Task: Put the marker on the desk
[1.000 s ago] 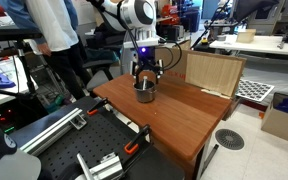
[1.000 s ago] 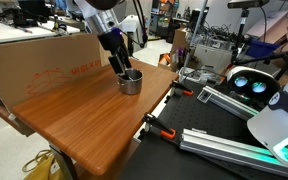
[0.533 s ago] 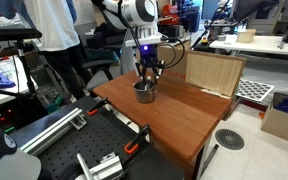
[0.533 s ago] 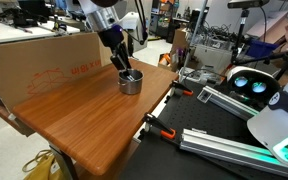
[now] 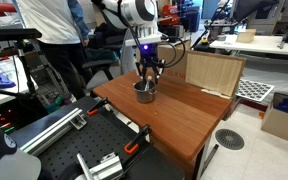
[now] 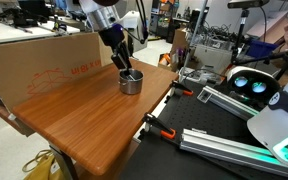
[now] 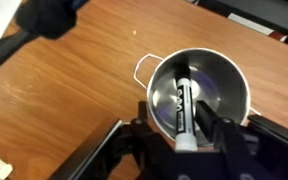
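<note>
Partly, the pincer (image 7: pixel 185 138) hides the marker (image 7: pixel 187 100) inside the cup (image 7: pixel 231 78).

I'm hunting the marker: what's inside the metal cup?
The marker lies in the cup, whitish end toward the gripper. The cup floor beneath it is bare.
</note>
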Controlling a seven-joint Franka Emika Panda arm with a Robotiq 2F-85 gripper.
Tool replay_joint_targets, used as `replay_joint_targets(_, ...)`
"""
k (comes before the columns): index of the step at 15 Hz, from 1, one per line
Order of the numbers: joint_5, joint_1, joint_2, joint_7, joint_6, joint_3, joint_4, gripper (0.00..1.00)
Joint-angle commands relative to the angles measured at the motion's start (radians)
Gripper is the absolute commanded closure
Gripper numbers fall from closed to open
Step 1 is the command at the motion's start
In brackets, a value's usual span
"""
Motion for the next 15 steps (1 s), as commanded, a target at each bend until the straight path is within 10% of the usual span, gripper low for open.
replay_joint_targets(1, -0.023, -0.001, -0.008, 0.019, 0.018, 0.003, -0.017, 0.62)
replay_joint_targets(3, -0.024, -0.002, -0.011, 0.015, 0.023, 0.003, -0.02, 0.59)
replay_joint_targets(8, -0.029, -0.006, -0.016, 0.014, 0.023, 0.002, -0.015, 0.94)
replay_joint_targets(15, -0.025, -0.008, -0.029, 0.015, 0.026, 0.005, -0.025, 0.94)
